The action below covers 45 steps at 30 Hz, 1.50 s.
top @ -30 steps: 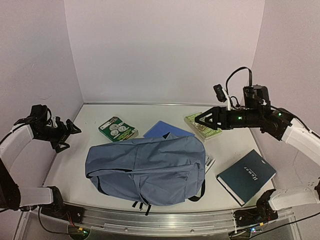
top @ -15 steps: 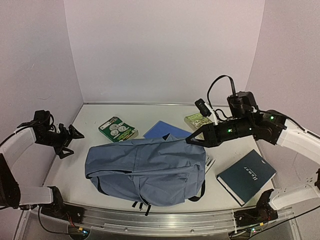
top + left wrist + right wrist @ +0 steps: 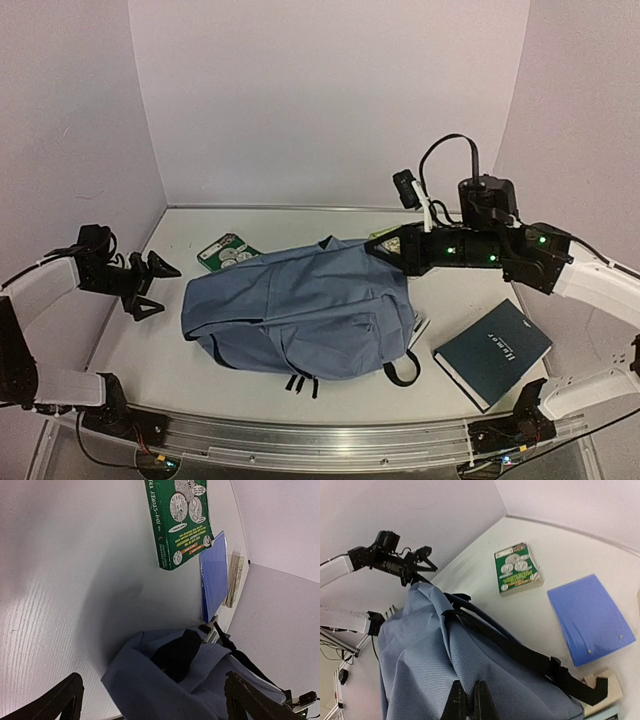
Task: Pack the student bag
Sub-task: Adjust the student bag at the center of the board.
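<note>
The right gripper (image 3: 372,249) is pinching the upper edge of the student bag (image 3: 310,315), holding it raised. The left gripper (image 3: 160,286) is hovering wide open near the bag's left end.

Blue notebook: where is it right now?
Top view: hidden behind the raised backpack. Right wrist view shows the blue notebook flat on the table beside the green 104-Storey book.

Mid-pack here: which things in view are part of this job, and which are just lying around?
In the job: student bag, its top pinched in the right jaws.
Lying loose, untouched, perhaps for packing: green book, blue notebook, dark blue book.
</note>
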### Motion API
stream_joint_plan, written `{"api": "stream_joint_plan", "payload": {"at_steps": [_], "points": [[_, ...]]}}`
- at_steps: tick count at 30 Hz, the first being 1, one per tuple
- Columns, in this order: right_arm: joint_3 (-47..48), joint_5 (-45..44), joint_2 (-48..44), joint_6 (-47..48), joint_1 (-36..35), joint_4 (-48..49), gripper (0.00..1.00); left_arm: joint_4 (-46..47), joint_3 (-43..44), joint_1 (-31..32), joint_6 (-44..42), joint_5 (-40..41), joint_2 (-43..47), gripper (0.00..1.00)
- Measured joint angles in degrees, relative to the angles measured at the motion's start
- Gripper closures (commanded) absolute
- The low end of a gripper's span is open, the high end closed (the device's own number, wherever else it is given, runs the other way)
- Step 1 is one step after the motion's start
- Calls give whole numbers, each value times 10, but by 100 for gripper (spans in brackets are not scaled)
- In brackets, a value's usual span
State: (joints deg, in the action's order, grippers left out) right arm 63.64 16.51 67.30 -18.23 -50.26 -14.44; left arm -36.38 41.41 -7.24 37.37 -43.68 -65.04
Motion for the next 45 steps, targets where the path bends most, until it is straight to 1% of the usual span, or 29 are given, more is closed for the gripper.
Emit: {"api": "stream_joint_plan", "payload": {"at_steps": [4,6,9,14,17,18,19,20,22,27,29,31,34,40,45], "points": [[0,-55,46,40,-30,103,100,11,0,6,6,-8,-7,1],[0,-72,67,59,-43,138,100,17,0,6,7,-4,-6,1],[-3,-88,90,80,-58,176,100,26,2,6,8,13,-7,0],[-50,-87,85,80,-67,216,100,35,7,6,13,60,-11,0],[-91,-79,62,59,-76,218,62,35,19,6,13,97,-12,0],[-104,-71,53,48,-79,216,47,34,25,6,13,108,-11,0],[-119,-60,43,36,-82,216,36,32,32,6,12,120,-11,0],[-135,-48,32,20,-85,210,29,31,38,6,12,132,-10,0],[-169,-25,7,-3,-89,193,21,25,47,6,10,161,-1,0],[-198,-8,-73,-47,-93,107,8,9,51,6,6,198,33,0],[-198,-19,-102,-57,-93,93,6,0,51,6,6,198,42,0],[-197,-30,-122,-65,-93,88,6,-7,50,6,6,196,48,0],[-182,-42,-114,-75,-93,88,6,-16,46,6,7,191,63,0],[-172,-76,-38,-110,-92,103,6,-25,9,6,22,172,89,0],[-172,-106,39,-166,-92,107,10,-8,-50,6,44,138,77,0]]}}
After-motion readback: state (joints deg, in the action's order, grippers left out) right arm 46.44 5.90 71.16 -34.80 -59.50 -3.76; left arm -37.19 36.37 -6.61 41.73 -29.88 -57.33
